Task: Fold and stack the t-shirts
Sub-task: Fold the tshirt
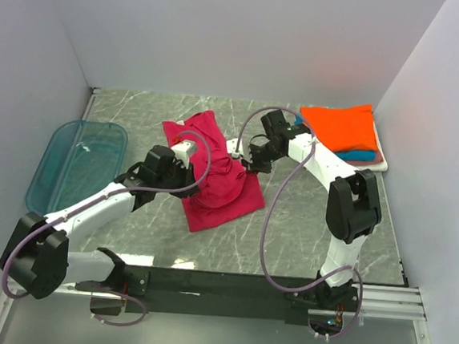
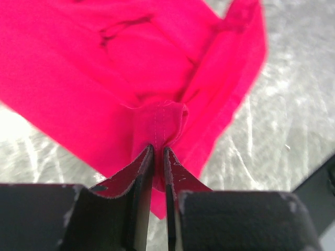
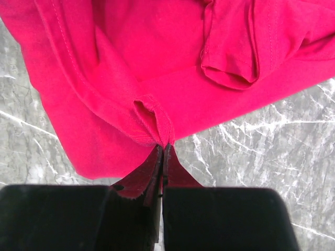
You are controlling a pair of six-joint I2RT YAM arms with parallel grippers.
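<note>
Fingers [image 2: 133, 177] grip magenta shirt [image 1: 221, 197], seemingly bunched.

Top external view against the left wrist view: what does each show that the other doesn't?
Only the top external view shows the translucent blue tray at left, the folded stack with the orange t-shirt on top at far right, and the right gripper at the right side of the magenta t-shirt. Only the left wrist view shows, up close, the left gripper pinching a stitched hem that bunches just past its fingertips. Both show the magenta t-shirt lying partly crumpled on the marbled table.
</note>
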